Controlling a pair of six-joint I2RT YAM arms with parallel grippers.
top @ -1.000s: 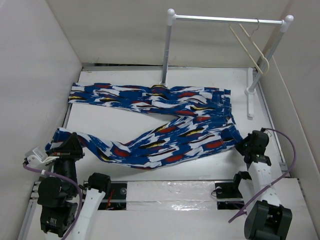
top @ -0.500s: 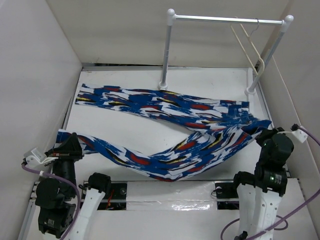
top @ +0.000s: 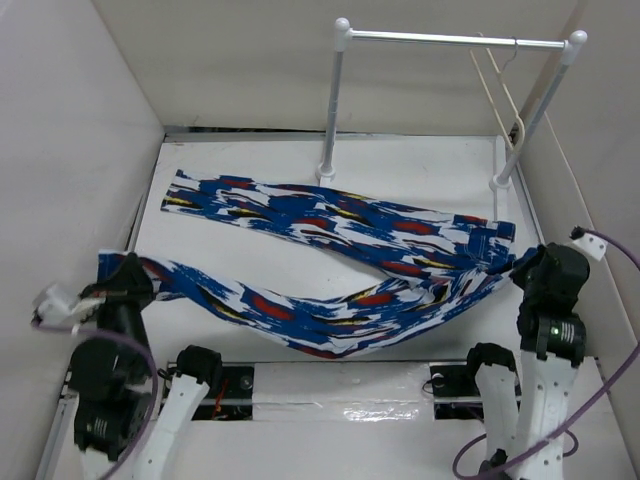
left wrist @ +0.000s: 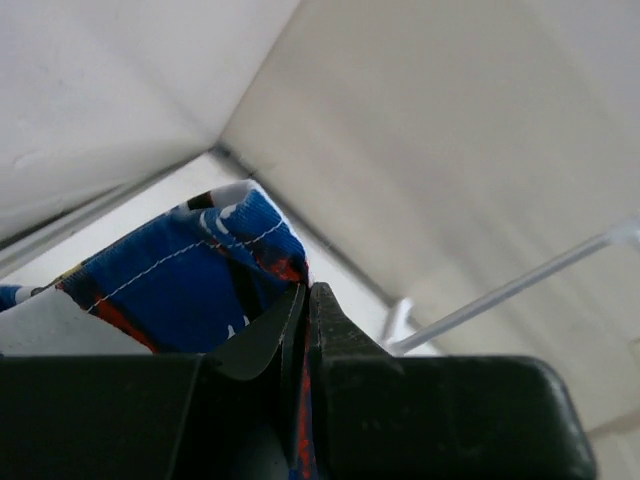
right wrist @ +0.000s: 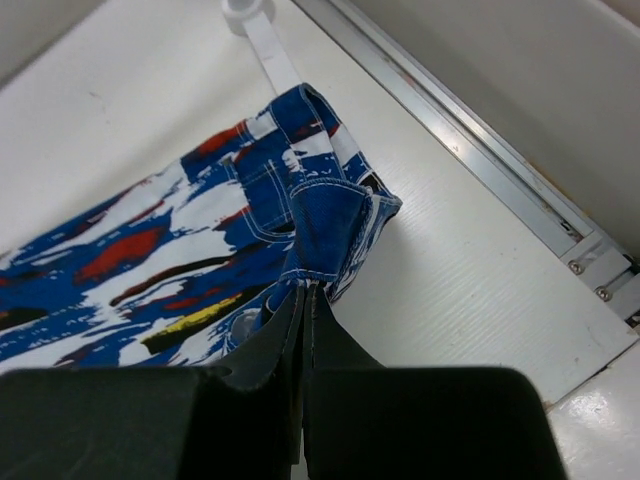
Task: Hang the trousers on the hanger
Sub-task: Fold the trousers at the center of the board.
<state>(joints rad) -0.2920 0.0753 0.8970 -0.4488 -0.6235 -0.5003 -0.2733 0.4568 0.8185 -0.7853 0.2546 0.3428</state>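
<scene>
Top view: the trousers [top: 330, 270] stretched across the table [top: 260, 158], sagging between the grippers. The left gripper [top: 135, 285], at 9 o'clock, was clamped on a leg hem. The right gripper [top: 520, 268], at 3 o'clock, pinched the waistband. The hanger [top: 503, 95] hung from the rack [top: 440, 38] at 1 o'clock.

Left wrist: fingers closed on blue cloth.

Right wrist: fingers closed on the folded waistband.

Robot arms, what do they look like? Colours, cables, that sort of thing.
The left arm and right arm have white links with chunky black joint housings. A purple cable trails from each wrist. The left gripper and right gripper are matte black.
</scene>
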